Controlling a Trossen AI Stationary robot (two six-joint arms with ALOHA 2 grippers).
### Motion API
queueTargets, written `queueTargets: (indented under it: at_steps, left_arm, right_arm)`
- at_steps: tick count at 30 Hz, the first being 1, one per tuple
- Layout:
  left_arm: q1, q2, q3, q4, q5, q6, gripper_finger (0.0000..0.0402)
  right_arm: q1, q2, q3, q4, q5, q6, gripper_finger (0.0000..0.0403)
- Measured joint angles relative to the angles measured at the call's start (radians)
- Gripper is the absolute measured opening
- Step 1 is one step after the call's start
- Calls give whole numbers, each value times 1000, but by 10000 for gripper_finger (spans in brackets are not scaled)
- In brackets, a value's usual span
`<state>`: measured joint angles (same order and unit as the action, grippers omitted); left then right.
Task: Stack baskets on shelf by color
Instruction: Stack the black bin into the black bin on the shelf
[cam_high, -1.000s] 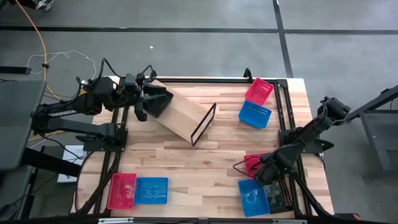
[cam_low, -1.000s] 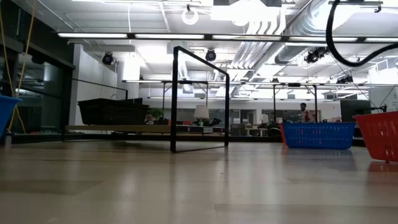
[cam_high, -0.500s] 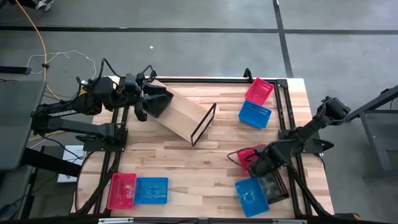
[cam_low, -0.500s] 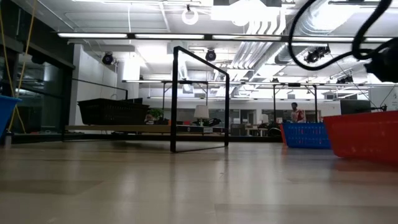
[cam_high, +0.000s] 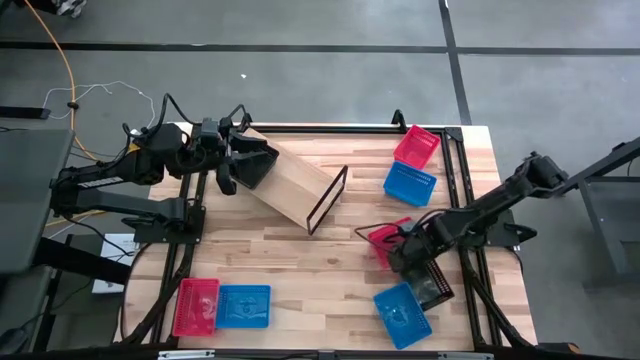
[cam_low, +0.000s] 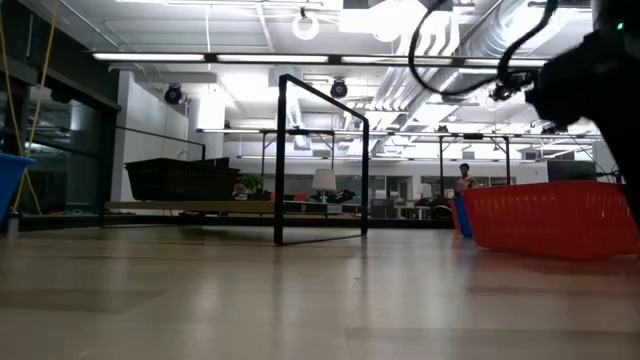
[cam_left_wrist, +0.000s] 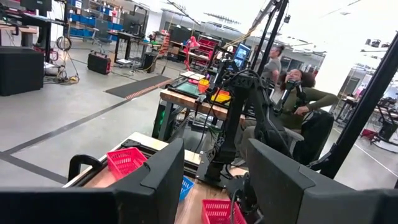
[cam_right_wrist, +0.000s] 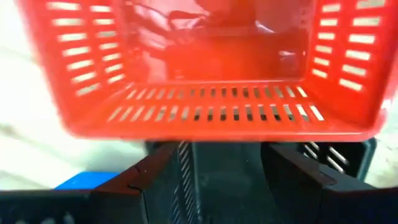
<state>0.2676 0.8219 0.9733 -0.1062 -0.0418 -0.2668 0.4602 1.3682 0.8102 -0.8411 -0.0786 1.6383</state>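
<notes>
My right gripper (cam_high: 397, 252) is sitting at the near-right part of the table, part open at the rim of a red perforated plastic basket (cam_high: 385, 240), not yet holding it; in my right wrist view that basket (cam_right_wrist: 205, 68) is filling most of the picture, and its near wall is hiding my fingertips, so I'm reading the fingers as still open at the rim rather than seeing the tips themselves. Below it a black mesh basket (cam_high: 436, 285) is showing partly, covered by my arm, with a blue mesh basket (cam_high: 402, 315) lying just beside it at the table's near edge. In the low view the red basket (cam_low: 548, 218) is cut off at the picture's right edge, and it is hard to tell whether it is touching the wooden tabletop (cam_high: 300, 265). My left gripper (cam_high: 237, 165) is resting at the far-left end of the long light-wood shelf with a black metal end frame (cam_high: 300, 190), which is lying diagonally; fingers are standing apart in the left wrist view, nothing between them. A red basket and blue basket pair (cam_high: 412, 165) is sitting far right, another red-and-blue pair (cam_high: 222, 306) near left. A seated person (cam_left_wrist: 298, 99) is showing beyond the table, partly hidden by the other arm.
</notes>
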Motion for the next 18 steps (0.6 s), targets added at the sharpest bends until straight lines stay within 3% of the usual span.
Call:
queueTargets:
  at_steps: [4, 10, 18]
  left_arm:
    - [0, 0, 0, 0, 0, 0, 161]
    - [0, 0, 0, 0, 0, 7, 161]
    - [0, 0, 0, 0, -8, 16, 161]
  right_arm:
    - [21, -96, 1, -44, -6, -5, 215]
    - [107, -204, 1, -179, -9, 120, 215]
    - [176, -192, -3, -291, -61, 177, 215]
